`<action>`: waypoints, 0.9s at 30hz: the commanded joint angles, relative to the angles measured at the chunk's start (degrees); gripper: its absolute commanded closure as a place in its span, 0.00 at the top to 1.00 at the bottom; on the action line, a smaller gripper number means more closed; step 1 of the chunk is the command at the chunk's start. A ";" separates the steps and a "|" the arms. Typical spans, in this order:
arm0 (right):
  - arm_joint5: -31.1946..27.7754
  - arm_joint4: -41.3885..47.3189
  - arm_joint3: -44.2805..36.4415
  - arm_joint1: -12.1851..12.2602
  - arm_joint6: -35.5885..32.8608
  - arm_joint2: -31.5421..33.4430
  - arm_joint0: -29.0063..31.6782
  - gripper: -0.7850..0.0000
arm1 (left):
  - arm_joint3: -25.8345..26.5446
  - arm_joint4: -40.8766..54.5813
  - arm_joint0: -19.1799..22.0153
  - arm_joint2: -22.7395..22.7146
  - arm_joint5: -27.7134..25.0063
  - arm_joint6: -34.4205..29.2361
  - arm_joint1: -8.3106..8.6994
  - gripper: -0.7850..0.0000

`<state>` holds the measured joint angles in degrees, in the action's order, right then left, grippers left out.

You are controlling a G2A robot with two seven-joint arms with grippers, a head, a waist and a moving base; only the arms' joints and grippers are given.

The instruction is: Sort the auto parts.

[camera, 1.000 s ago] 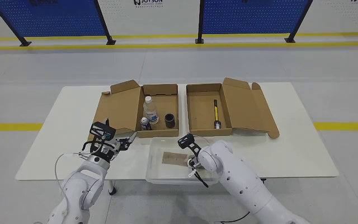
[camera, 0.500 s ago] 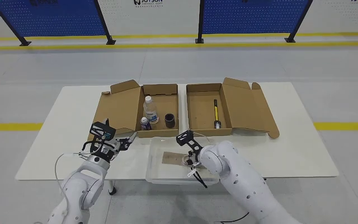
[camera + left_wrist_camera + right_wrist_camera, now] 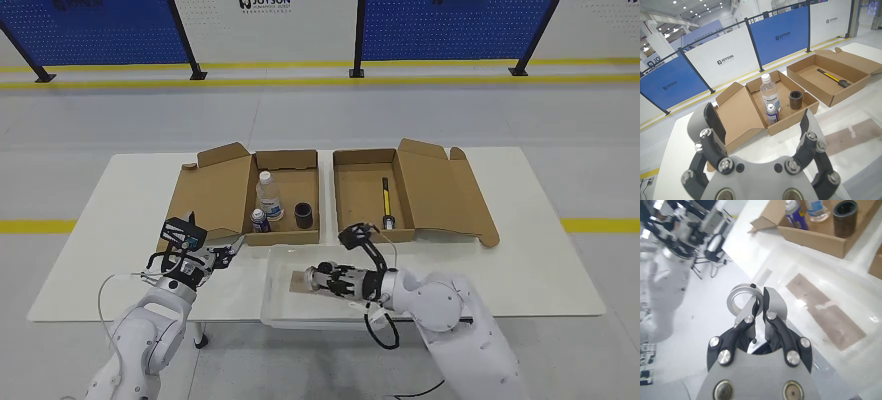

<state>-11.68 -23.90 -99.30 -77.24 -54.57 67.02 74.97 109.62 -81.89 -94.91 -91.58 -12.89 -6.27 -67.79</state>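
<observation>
The silver shaft collar [image 3: 743,288], centre of the right wrist view, is pinched by its wall in the right jaws. It looks rigid, light and slick, and may pivot. Meanwhile the left jaws gape wide, empty.

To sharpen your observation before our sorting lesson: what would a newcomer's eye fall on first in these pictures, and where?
The right gripper pinches a shiny silver metal ring over the clear plastic tray at the near edge of the white table. Behind, the left brown cardboard box holds a clear plastic bottle, a blue spray can and a black cylinder; the right brown cardboard box holds a yellow-and-black caliper.
</observation>
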 commanded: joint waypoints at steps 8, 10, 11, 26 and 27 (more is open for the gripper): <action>-5.56 12.47 5.01 0.25 2.69 0.31 0.32 0.00 | 0.00 0.00 0.00 0.00 0.00 0.00 0.00 1.00; -5.62 12.15 5.36 0.37 3.19 0.17 0.19 0.00 | 0.00 0.00 0.00 0.00 0.00 0.00 0.00 1.00; -5.62 12.31 5.40 0.41 3.68 0.07 0.23 0.00 | 0.00 0.00 0.00 0.00 0.00 0.00 0.00 1.00; 0.53 -1.86 0.02 1.52 12.67 1.18 -0.59 0.00 | 0.00 0.00 0.00 0.00 0.00 0.00 0.00 1.00; 1.52 -3.76 -0.47 1.62 13.07 1.32 -0.91 0.00 | 0.00 0.00 0.00 0.00 0.00 0.00 0.00 1.00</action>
<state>-10.89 -26.18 -99.46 -75.69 -41.80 68.24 74.29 109.62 -81.89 -94.91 -91.58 -12.89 -6.27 -67.79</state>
